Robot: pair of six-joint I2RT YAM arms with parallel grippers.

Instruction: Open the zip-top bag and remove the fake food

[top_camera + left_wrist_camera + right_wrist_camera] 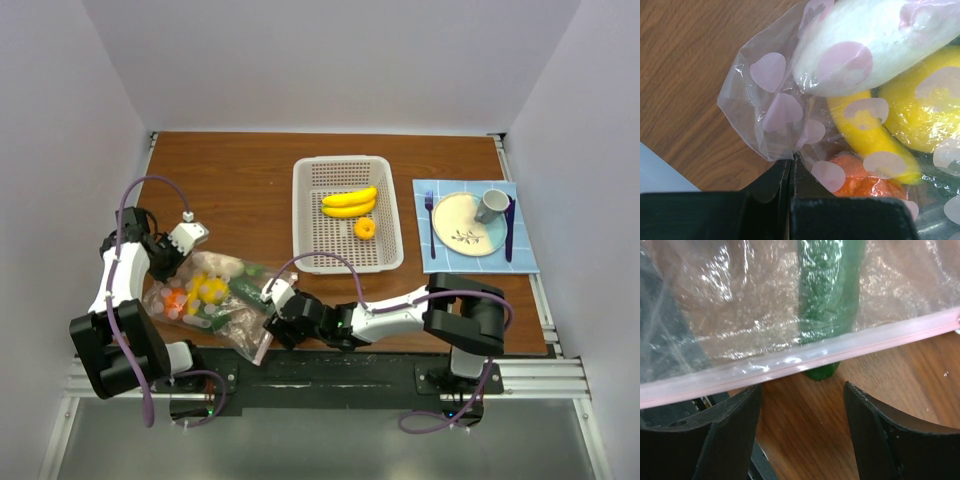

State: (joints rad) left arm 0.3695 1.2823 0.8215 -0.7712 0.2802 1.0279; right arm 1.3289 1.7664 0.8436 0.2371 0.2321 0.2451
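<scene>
The zip-top bag (210,300) lies at the front left of the table with fake food inside. My left gripper (183,258) is at its far left corner, and in the left wrist view it (790,161) is shut on a pinch of the clear dotted plastic (765,105). Behind that plastic are a white oval (865,45), a banana (865,130), a lemon (930,110) and a tomato (860,180). My right gripper (268,312) is open at the bag's near right edge. In the right wrist view it (802,410) sits just below the pink zip strip (790,365), where a green cucumber (827,305) pokes out.
A white perforated basket (345,262) stands mid-table holding two bananas (350,202) and a small orange-yellow fruit (365,228). A blue mat (524,262) at the right carries a cream plate (448,212), a grey mug (491,205), a fork and a knife.
</scene>
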